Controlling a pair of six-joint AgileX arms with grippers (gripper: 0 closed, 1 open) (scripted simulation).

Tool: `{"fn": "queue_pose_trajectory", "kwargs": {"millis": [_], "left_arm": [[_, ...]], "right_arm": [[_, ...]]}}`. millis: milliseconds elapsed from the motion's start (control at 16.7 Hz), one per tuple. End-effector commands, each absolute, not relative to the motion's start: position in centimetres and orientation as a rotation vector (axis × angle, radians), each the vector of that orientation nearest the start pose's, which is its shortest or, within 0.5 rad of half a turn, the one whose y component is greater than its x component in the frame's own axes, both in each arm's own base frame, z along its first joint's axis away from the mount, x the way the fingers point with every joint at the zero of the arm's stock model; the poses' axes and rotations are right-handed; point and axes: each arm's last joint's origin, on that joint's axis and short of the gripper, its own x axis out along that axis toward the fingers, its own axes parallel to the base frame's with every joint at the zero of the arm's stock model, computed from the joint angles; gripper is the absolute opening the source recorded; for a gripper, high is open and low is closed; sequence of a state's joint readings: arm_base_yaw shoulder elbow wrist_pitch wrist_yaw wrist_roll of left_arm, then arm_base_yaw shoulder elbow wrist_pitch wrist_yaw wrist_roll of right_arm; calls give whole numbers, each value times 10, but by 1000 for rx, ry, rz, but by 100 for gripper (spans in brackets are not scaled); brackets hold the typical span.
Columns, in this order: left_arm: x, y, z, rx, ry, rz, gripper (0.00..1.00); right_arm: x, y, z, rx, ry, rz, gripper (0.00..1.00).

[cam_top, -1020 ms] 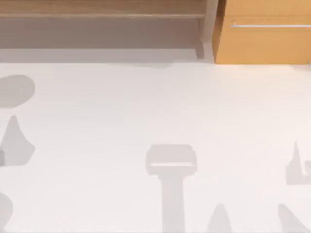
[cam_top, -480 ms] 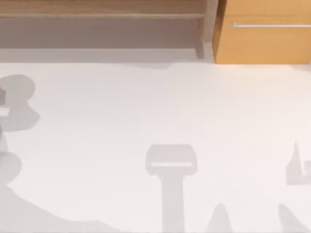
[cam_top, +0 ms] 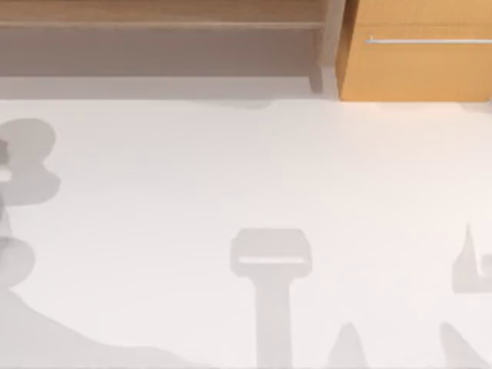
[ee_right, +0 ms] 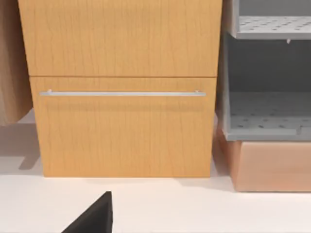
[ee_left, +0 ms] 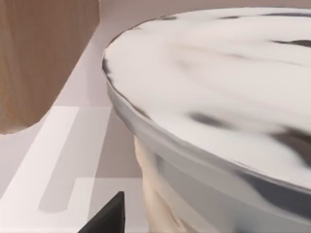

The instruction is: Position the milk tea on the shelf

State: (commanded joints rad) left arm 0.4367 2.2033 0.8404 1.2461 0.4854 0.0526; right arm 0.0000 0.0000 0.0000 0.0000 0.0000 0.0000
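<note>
One milk tea cup [ee_left: 218, 121] is sitting right against our left claw, nearer than our right; finger spread unclear; shelf [cam_top: 161, 19] is lying ahead.

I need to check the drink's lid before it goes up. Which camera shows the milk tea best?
The left wrist view: the milk tea sits very close to the camera, its white lid and clear side plain to see. The top view has the shelf and shadows on the table; the right wrist view faces the orange cabinet.
</note>
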Motion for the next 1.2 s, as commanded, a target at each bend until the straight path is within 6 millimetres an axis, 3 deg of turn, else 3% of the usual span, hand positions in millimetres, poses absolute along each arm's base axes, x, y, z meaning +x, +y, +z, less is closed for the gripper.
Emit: {"fn": "queue_pose_trajectory", "kwargs": {"millis": [600, 1200], "left_arm": [[354, 153, 74, -11, 98, -27, 2], [354, 153, 75, -9, 97, -25, 0]], "right_arm": [[106, -1, 160, 0, 0, 0, 100], [106, -1, 160, 0, 0, 0, 100]]}}
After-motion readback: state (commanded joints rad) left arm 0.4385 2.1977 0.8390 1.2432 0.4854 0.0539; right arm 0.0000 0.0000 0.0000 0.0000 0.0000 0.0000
